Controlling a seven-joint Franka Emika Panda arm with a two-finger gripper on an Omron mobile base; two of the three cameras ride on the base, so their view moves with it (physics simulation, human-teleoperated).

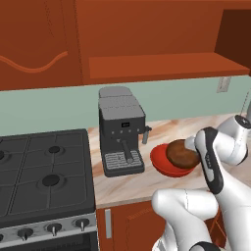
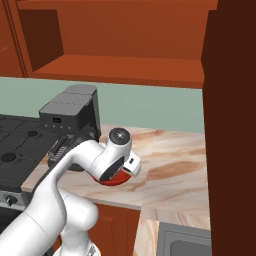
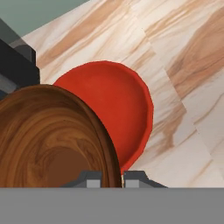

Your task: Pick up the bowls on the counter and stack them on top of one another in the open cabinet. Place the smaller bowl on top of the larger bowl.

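Pincer [image 3: 112,177] clamps the rim of the small dark brown wood-grain bowl [image 3: 52,140], held just over the wide glossy red bowl [image 3: 118,105] on the marbled beige counter [image 3: 183,87]. Best lower straight, level, into the red bowl before swinging toward the open wooden cabinet [image 1: 162,66].

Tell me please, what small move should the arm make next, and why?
Probably lower straight down. The end effector appears shut on the rim of the brown bowl, which is over the red bowl on the counter. The open cabinet shelf is higher, but the brown bowl needs to go into the red one first.
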